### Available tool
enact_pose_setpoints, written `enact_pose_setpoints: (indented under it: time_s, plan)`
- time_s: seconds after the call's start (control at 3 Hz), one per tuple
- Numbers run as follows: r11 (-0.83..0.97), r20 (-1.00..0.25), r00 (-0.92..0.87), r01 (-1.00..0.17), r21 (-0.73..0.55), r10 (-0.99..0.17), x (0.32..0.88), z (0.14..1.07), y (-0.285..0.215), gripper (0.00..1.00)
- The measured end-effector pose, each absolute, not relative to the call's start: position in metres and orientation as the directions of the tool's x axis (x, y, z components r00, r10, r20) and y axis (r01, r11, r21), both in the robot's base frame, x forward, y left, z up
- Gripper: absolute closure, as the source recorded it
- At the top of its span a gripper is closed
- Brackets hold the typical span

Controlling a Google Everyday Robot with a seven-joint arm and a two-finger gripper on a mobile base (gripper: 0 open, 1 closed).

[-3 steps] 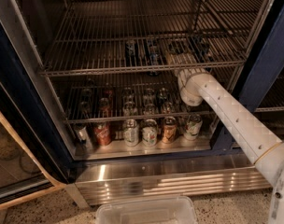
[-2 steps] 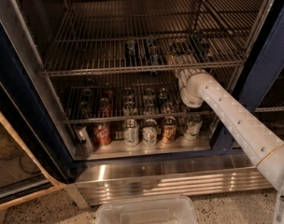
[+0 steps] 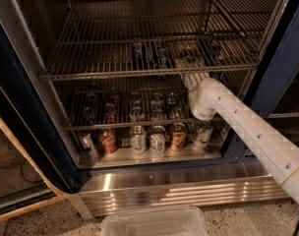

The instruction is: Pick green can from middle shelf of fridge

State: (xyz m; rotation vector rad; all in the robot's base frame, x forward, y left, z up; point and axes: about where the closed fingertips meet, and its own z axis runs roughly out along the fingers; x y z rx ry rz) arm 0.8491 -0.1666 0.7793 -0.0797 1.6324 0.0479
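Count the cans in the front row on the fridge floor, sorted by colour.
Red can: 1
Brown can: 1
Pale or silvery cans: 4
Total: 6
The gripper is higher up, at the middle shelf.

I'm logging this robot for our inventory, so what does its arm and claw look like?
The arm is a thick white tube with rows of small dark dots, a rounded knuckle near its end and a thin tan band lower down. The pale claw sits toward the back of the middle shelf.
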Motion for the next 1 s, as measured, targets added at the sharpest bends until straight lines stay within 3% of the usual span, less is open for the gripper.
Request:
enact_pose_setpoints:
  time_s: [0.67,1.0]
  plan:
    - [0.993,-0.996,-0.09,-0.12,0.009,-0.002,0.78,0.788,-0.149,1.0]
    - [0.993,-0.996,-0.09,-0.12,0.009,-0.002,0.78,0.788,-0.149,1.0]
